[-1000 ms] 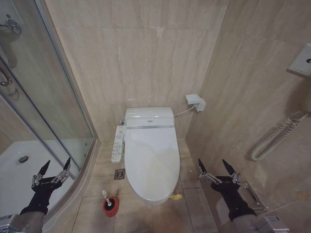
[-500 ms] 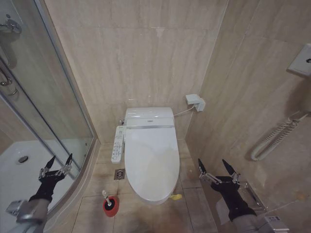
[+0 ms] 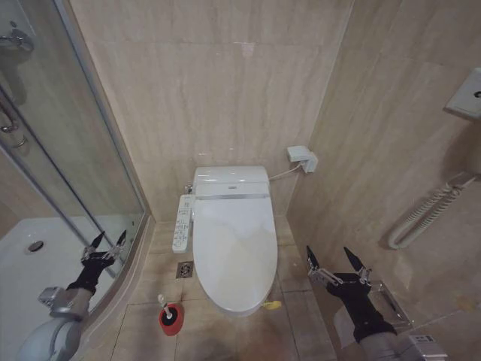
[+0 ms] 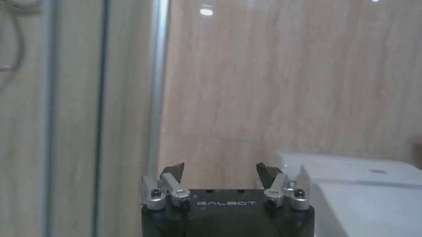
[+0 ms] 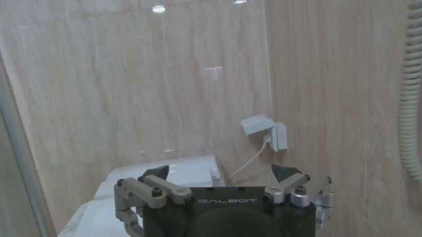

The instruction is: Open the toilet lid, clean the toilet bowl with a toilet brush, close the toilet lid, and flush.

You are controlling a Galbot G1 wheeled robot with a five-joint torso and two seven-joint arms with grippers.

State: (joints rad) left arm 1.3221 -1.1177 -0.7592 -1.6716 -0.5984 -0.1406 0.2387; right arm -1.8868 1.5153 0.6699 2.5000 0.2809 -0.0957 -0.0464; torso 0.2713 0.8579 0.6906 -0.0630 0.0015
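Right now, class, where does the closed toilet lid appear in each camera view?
Head view: toilet lid, centre, closed.
Left wrist view: lid beside the left gripper.
Right wrist view: lid beside the right gripper.
Shared landmark: bidet-seat unit behind the lid.

Toilet lid (image 3: 234, 252) shut over bowl; toilet brush (image 3: 167, 310) upright in red holder.
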